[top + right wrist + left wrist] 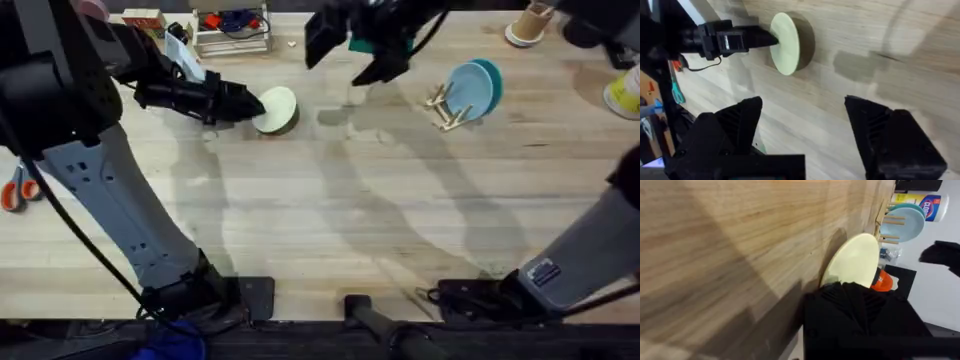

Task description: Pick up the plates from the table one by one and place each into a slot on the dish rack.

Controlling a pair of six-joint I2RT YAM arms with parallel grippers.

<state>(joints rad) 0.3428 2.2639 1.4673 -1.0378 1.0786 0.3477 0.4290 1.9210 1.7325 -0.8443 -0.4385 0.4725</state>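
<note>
The left gripper [250, 103] pinches the rim of the cream-yellow plate [277, 110], its black fingers pressed onto the plate's edge. The plate is tilted, raised on edge above the table [330, 220], in the far-left part of the tabletop; its shadow lies just beneath it. In the right wrist view, the same plate [786, 43] stands nearly upright with the left gripper [771, 39] closed on its rim. In the left wrist view, the plate [852, 260] rises just beyond the arm's own dark fingers.

The right gripper [355, 50] hangs above the far-middle edge of the table, fingers spread wide and holding nothing. The right wrist view shows its two fingers [735, 122] well apart over bare wood.

The dish rack [447, 108] stands near the far-right part of the table. It holds two plates upright in its slots: the light blue plate [468, 90] in front and the teal plate [492, 80] just behind it, close together. The left wrist view shows the rack's pegs [892, 230] crossing the blue plate [907, 225].

A white wire basket [232, 30] sits at the far edge of the table; what lies inside it cannot be told.
</note>
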